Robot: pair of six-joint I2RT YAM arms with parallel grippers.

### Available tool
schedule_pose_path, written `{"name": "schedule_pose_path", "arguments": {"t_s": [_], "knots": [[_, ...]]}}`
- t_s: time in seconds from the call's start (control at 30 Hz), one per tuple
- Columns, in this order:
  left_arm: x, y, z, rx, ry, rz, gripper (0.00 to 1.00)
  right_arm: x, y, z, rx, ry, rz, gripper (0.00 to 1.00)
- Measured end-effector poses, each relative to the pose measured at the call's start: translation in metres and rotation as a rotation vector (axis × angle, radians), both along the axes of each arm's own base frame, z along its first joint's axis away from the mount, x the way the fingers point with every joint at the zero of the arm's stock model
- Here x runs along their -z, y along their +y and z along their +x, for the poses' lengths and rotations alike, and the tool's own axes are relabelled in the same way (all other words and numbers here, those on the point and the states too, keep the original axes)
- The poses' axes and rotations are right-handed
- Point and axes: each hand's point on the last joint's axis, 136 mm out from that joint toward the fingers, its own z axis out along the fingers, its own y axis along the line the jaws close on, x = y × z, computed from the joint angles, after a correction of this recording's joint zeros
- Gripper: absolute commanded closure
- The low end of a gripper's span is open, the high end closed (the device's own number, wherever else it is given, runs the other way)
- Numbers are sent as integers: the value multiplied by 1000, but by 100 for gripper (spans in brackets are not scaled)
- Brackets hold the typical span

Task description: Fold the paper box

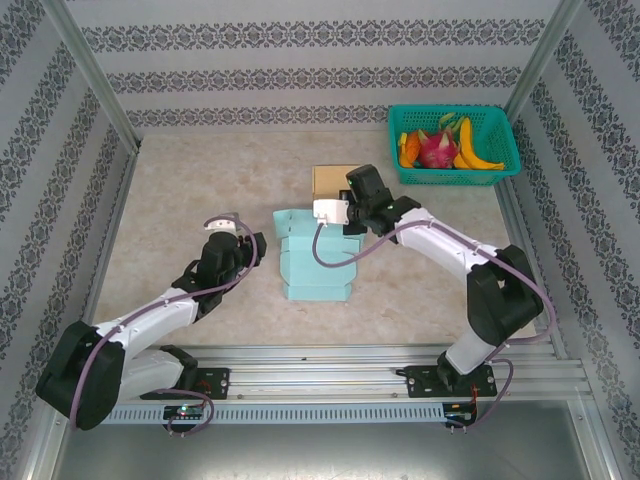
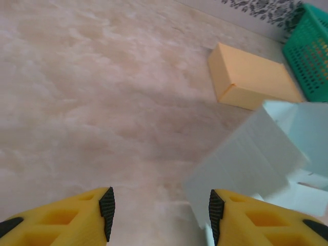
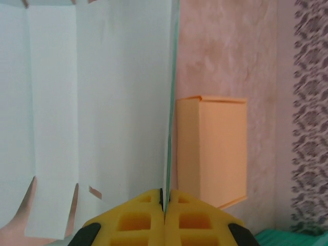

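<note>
The pale teal paper box (image 1: 312,262) lies partly folded in the middle of the table, its sides raised. My right gripper (image 1: 350,222) is at the box's far right corner. In the right wrist view its yellow jaws (image 3: 165,201) are shut on the thin edge of an upright panel of the paper box (image 3: 92,113). My left gripper (image 1: 250,246) hovers just left of the box. Its jaws (image 2: 161,212) stand open over bare table with nothing between them. A raised wall of the paper box (image 2: 246,159) sits just beyond the right finger (image 2: 216,211).
A closed orange cardboard box (image 1: 332,180) (image 2: 251,77) (image 3: 215,148) lies right behind the paper box. A green basket (image 1: 503,155) (image 2: 310,51) of fruit stands at the back right. Patterned walls and metal posts ring the table.
</note>
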Motion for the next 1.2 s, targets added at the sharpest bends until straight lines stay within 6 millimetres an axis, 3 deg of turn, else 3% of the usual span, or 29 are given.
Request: {"name": "schedule_pose_path", "arguments": {"t_s": [0.27,0.5,1.2], "knots": [[12,1,8,10,-44,68,49,6,6,9,-52,-175,-34,100],[25,-9,9,80,-63,88,50,19,9,5,-83,-280,-48,100],[41,-38,13,238,-90,88,51,32,7,5,-125,-524,-84,100]]}}
